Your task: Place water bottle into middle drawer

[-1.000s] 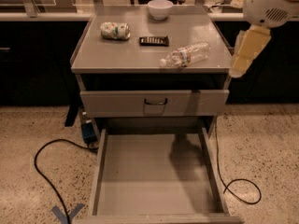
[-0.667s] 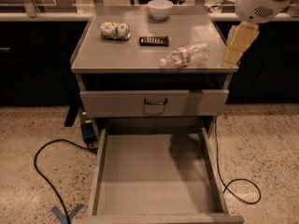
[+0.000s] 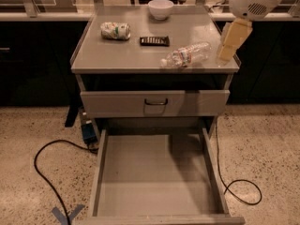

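Observation:
The water bottle [image 3: 185, 55] lies on its side on the cabinet top [image 3: 122, 55], near the front right, cap end pointing front-left. My gripper [image 3: 225, 55] hangs above the top's right edge, a short way to the right of the bottle and apart from it, holding nothing. The middle drawer [image 3: 150, 177] is pulled out wide open below, and its flat grey floor is bare.
On the top are a crushed can [image 3: 115, 30], a white bowl [image 3: 160, 8] and a dark flat bar [image 3: 154, 41]. The upper drawer front [image 3: 117, 104] with a dark loop handle is closed. Cables [image 3: 44, 172] trail on the floor on both sides.
My gripper has moved left, from beside the cabinet's right side to over its right edge, closer to the water bottle. Nothing else has moved.

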`<state>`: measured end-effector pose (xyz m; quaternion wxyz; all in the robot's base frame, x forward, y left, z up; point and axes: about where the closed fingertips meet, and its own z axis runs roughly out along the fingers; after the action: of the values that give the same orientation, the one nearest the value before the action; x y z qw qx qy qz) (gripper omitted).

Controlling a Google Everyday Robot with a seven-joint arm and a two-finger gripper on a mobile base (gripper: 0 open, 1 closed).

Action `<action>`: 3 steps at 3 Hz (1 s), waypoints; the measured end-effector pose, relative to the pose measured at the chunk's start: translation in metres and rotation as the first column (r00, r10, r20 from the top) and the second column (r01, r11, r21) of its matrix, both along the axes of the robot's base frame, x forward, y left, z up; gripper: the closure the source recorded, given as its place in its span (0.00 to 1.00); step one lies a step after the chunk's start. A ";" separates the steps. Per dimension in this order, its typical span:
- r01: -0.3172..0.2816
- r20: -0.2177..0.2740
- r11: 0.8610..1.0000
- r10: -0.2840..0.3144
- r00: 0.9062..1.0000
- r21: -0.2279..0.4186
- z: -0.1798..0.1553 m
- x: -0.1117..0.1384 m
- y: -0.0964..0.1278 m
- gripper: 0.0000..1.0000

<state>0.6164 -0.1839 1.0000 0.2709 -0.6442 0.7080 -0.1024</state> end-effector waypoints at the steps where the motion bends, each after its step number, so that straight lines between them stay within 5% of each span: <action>1: -0.062 0.006 0.997 0.062 0.998 0.044 -0.003 0.030 0.023 0.00; 3: -0.099 -0.049 0.989 0.105 0.993 0.108 -0.051 0.089 0.042 0.00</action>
<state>0.7058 -0.1414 0.9489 0.2899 -0.6669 0.6856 -0.0331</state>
